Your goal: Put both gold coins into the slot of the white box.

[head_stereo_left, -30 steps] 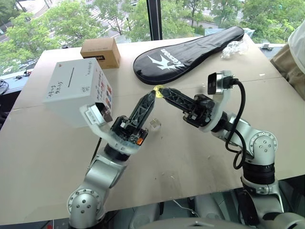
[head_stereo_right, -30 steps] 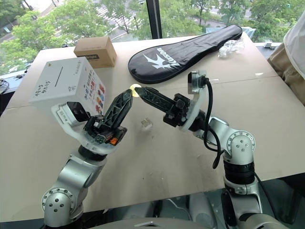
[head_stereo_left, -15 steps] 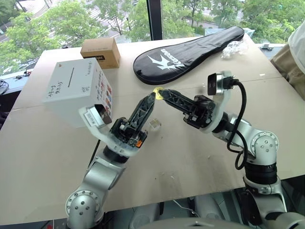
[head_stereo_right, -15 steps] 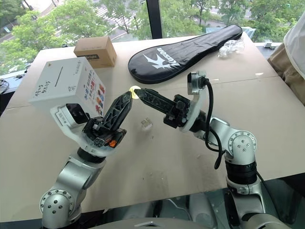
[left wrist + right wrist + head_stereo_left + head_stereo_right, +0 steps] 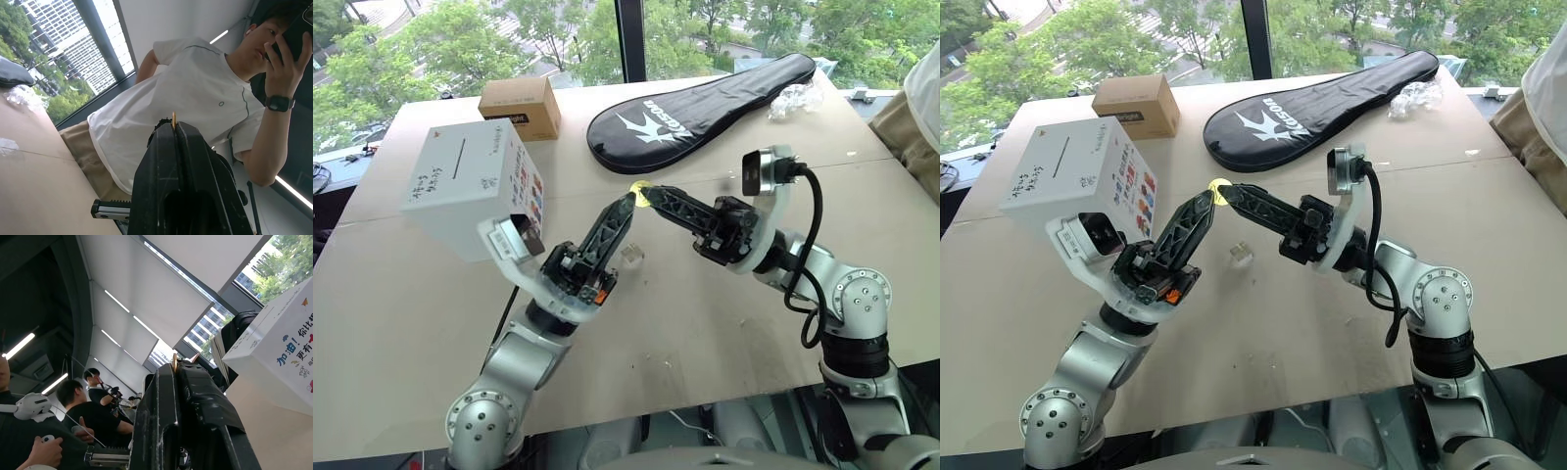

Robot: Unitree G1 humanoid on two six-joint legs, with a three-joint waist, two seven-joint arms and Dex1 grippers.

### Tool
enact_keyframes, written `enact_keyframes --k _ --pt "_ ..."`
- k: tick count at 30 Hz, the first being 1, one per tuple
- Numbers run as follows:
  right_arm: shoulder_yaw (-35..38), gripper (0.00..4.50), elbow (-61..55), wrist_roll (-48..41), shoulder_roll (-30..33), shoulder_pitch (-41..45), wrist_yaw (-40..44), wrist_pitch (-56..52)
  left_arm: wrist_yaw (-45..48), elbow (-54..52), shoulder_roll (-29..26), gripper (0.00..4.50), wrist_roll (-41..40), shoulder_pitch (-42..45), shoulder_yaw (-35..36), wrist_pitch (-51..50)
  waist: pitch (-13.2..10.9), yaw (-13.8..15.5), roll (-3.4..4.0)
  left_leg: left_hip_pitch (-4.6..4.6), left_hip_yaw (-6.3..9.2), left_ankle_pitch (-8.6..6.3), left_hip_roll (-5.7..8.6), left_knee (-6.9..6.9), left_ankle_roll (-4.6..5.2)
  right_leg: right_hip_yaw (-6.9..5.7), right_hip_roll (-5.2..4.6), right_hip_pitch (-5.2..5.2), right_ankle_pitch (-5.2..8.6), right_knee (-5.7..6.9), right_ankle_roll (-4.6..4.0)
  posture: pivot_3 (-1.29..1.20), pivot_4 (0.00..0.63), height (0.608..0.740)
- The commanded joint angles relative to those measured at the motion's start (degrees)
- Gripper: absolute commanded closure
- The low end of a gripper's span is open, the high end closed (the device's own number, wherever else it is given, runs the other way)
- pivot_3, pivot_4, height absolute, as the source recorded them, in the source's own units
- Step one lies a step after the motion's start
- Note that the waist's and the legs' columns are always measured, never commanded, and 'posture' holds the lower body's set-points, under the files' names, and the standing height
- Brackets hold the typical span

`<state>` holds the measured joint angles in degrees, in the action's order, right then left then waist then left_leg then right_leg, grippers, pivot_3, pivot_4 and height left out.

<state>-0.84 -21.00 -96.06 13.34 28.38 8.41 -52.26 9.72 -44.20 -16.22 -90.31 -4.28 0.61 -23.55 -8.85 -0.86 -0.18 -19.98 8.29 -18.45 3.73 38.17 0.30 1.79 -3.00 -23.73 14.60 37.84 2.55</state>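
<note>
At the left of the pale wooden bench (image 5: 401, 323) stands the white cube-shaped box (image 5: 475, 186), its thin dark slot (image 5: 461, 157) on the upward face. Behind it lies a small brown cardboard box (image 5: 519, 108). The left gripper (image 5: 626, 201) is raised with jaws clenched, its tip gripping the edge of a small gold coin (image 5: 640, 192). A clear plastic casing (image 5: 630, 257), possibly around the second coin, lies on the bench below. The right gripper (image 5: 648, 195) reaches leftward, jaws clamped on the gold coin's edge. A black fabric racket cover (image 5: 705, 98) and a wad of clear plastic film (image 5: 796, 98) lie further right.
</note>
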Motion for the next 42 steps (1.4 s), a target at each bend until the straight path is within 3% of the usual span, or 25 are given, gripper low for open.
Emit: enact_keyframes --k 1,4,9,12,21,25,28,31,33,37,42 --pt "-1.36 4.50 -2.36 -0.64 0.17 1.73 0.72 -0.02 0.23 -1.18 -0.54 4.49 -1.12 0.33 -1.54 -1.23 0.00 0.01 0.00 0.00 0.00 0.00 0.00 0.00 0.00 0.00 0.00 0.00 0.00 0.00 0.00 0.00 0.150 0.740" --pt "-1.45 4.50 -2.42 -0.13 0.40 1.93 0.93 0.12 0.00 -1.09 -0.54 4.49 -1.12 0.38 -1.66 -1.26 0.00 0.02 0.00 0.00 0.01 0.00 0.00 -0.01 0.00 0.00 0.00 0.00 0.00 -0.01 0.00 0.00 0.150 0.740" --pt "-1.49 2.84 -2.43 0.50 0.39 2.03 1.05 0.75 -0.32 -0.91 -0.41 4.50 -0.83 0.48 -1.84 -1.33 -0.01 0.01 0.00 0.00 0.02 0.00 0.00 -0.03 0.00 0.00 0.00 0.00 0.00 -0.02 0.00 0.00 0.150 0.740" --pt "-1.40 1.52 -2.33 0.58 -0.16 1.77 0.01 1.62 -0.48 -0.85 0.06 4.50 -0.58 0.47 -1.71 -0.99 -0.02 0.04 0.00 -0.01 0.02 0.00 0.00 -0.03 0.00 0.02 0.00 0.00 0.00 -0.04 0.00 0.00 0.150 0.740" --pt "-0.25 1.52 -2.30 0.23 -0.96 0.59 -0.92 3.63 -0.62 -1.26 1.06 4.50 1.78 0.72 -0.42 0.48 -0.03 0.05 0.00 -0.02 0.04 0.00 0.00 -0.07 0.00 0.04 -0.01 0.00 0.00 -0.10 0.00 0.00 0.150 0.740" --pt "1.77 1.52 -2.16 3.49 1.80 -0.45 1.16 4.20 -4.06 -1.60 -0.84 4.50 3.56 1.86 3.55 1.90 -0.03 0.12 0.00 -0.02 0.06 0.00 0.00 -0.08 0.00 0.03 0.00 0.00 0.00 -0.11 0.00 0.00 0.150 0.740" --pt "3.46 1.52 -2.09 12.52 7.31 -0.36 7.64 5.96 -4.24 -2.45 -7.53 4.50 3.64 1.98 12.72 2.67 -0.08 0.10 0.01 -0.02 0.05 0.00 0.00 -0.09 0.00 -0.02 0.00 0.00 0.00 -0.12 0.00 0.00 0.150 0.740" --pt "1.54 1.52 -2.18 26.88 14.87 1.08 20.35 11.00 -8.44 0.88 -16.94 4.50 8.54 5.81 23.04 3.22 -0.27 0.19 0.08 -0.02 0.06 0.00 -0.02 -0.11 -0.01 -0.17 0.04 -0.02 0.01 -0.14 0.01 0.00 0.150 0.740" --pt "-0.71 1.52 -2.10 34.68 18.45 1.92 27.52 14.70 -10.92 3.23 -21.75 4.50 11.21 8.62 26.07 2.16 -0.37 0.26 0.06 -0.02 0.05 0.00 -0.01 -0.10 0.00 -0.21 0.04 0.00 0.02 -0.15 0.02 0.00 0.150 0.740" --pt "-3.36 1.52 -0.28 44.06 21.29 4.96 37.66 20.11 -20.14 10.51 -33.34 4.50 22.55 16.11 26.47 -4.84 -0.51 0.10 -0.05 -0.03 0.06 0.00 -0.01 -0.19 -0.01 -0.21 0.05 0.00 0.01 -0.25 0.03 0.00 0.150 0.740" --pt "-1.90 1.52 1.05 45.62 18.14 8.66 40.36 21.80 -27.46 11.42 -35.83 4.50 25.15 21.31 25.17 -11.59 -0.64 0.07 -0.27 -0.18 0.07 0.01 -0.02 -0.42 -0.02 -0.16 -0.02 -0.29 0.01 -0.32 0.02 0.00 0.150 0.740"
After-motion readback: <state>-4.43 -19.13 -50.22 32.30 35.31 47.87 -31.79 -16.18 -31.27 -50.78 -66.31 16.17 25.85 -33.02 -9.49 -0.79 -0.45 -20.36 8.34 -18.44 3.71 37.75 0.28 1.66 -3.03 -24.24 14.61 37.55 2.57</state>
